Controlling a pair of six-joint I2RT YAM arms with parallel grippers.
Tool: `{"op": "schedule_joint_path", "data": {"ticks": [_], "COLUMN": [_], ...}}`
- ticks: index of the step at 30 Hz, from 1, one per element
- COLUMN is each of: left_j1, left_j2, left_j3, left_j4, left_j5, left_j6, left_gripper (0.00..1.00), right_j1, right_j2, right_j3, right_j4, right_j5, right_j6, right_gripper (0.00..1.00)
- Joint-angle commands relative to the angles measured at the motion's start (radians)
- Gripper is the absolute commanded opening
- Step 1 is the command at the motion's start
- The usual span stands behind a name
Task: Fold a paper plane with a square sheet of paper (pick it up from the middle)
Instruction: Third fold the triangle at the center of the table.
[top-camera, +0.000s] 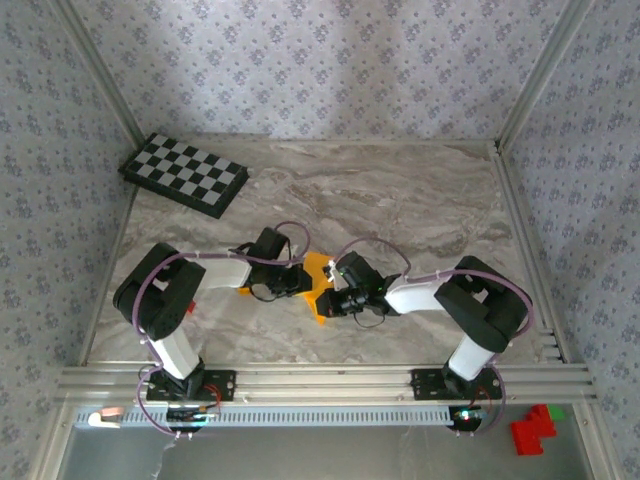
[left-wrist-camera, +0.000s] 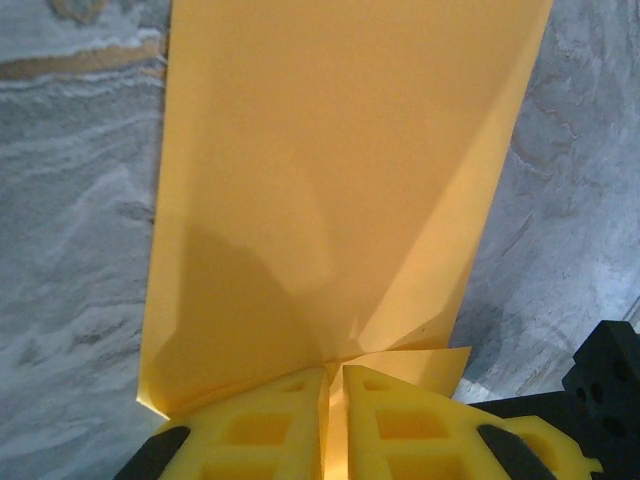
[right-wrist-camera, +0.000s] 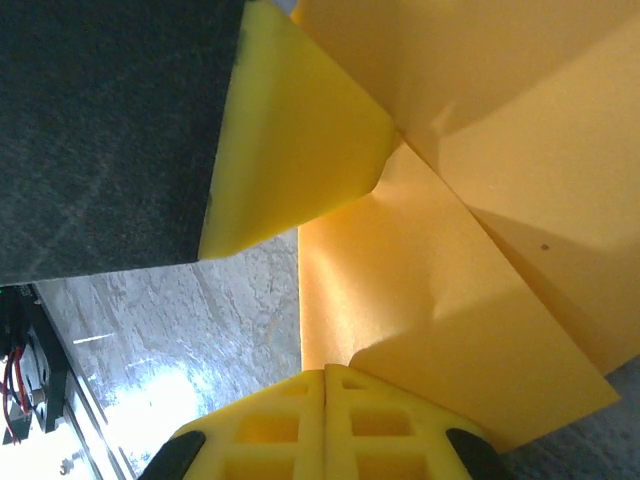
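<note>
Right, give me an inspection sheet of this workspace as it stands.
Surface: marble-look table, flat.
Job's things: orange sheet of paper, partly folded with creases, at the centre between the two arms.
Clutter: checkered board at the far left corner; red blocks beyond the near rail on the right.
Grippers: left gripper partly open at the paper's edge; right gripper shut on the paper.
Cables: purple cables loop off both arms.
Surroundings: flowered wallpaper walls; metal rail along the near edge.
</note>
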Motion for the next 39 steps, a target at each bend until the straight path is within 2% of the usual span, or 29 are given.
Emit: {"op": "schedule_joint_path", "data": {"ticks": [1, 6, 10, 15, 19, 21, 28, 39], "left_j1": [0.002, 0.001, -0.023, -0.065, -0.073, -0.078, -0.095, -0.073], "left_j2": [0.002, -0.072, -0.140, -0.179, -0.171, -0.160, -0.116, -0.051], "left_j3": [0.005, 0.026, -0.011, -0.060, -0.082, -0.087, -0.087, -0.070], "left_j4": [-0.123, -0.136, -0.136, -0.116, -0.087, -0.058, 0.016, 0.010], "left_j5": [-0.074, -0.061, -0.069, -0.077, -0.069, -0.055, -0.012, -0.032], "left_j6": [0.009, -0.010, -0.049, -0.082, -0.100, -0.108, -0.127, -0.099], "left_gripper": [0.17, 0.22, 0.22, 0.14, 0.02, 0.00, 0.00, 0.00], "right_j1": [-0.013, -0.013, -0.014, -0.015, -0.017, -0.016, -0.017, -0.016], "right_j2": [0.031, 0.022, 0.024, 0.031, 0.034, 0.035, 0.032, 0.031], "right_j3": [-0.052, -0.065, -0.069, -0.075, -0.077, -0.075, -0.073, -0.066], "right_j4": [-0.102, -0.109, -0.111, -0.106, -0.105, -0.107, -0.118, -0.178], "right_j5": [0.041, 0.048, 0.052, 0.057, 0.057, 0.057, 0.058, 0.069], "right_j6": [0.011, 0.014, 0.012, 0.011, 0.010, 0.008, 0.002, -0.015], "right_gripper": [0.04, 0.04, 0.04, 0.03, 0.03, 0.03, 0.02, 0.02]}}
